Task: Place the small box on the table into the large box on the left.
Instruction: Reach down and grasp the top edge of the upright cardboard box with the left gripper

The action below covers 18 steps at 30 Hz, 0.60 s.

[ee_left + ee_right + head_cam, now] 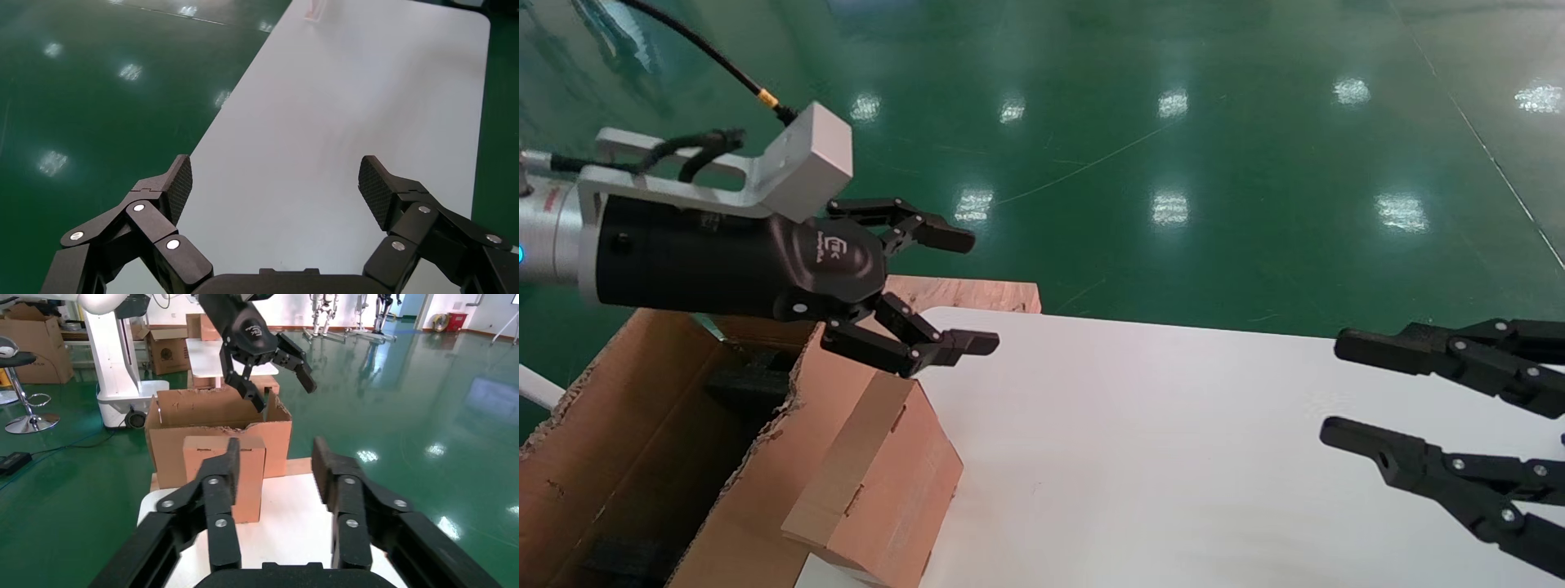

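your left gripper (964, 290) moves jaws apart beyond the small box (878, 482) leaning against the large box (641, 457); you must grip it next.

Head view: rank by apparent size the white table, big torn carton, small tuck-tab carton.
1. White smooth tabletop
2. Big ragged-edged brown corrugated carton, cut off by the frame edge
3. Small plain brown tuck-tab carton, leaning against the big carton
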Each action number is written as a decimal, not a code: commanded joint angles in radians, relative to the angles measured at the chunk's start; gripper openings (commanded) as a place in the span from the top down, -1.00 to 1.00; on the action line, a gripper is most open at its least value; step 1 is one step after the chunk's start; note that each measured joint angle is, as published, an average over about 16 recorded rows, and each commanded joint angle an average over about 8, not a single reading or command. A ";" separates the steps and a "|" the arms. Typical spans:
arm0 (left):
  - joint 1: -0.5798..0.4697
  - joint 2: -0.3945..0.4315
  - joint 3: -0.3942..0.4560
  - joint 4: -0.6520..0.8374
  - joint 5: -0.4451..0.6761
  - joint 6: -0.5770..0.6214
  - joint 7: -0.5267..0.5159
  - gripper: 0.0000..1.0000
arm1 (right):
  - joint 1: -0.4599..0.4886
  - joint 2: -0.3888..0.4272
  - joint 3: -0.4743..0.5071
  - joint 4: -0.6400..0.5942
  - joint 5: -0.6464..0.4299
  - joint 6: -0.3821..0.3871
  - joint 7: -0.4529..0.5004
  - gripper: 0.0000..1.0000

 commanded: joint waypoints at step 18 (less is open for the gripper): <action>-0.344 0.080 0.371 -0.005 0.284 0.066 -0.221 -1.00 | 0.000 0.000 0.000 0.000 0.000 0.000 0.000 1.00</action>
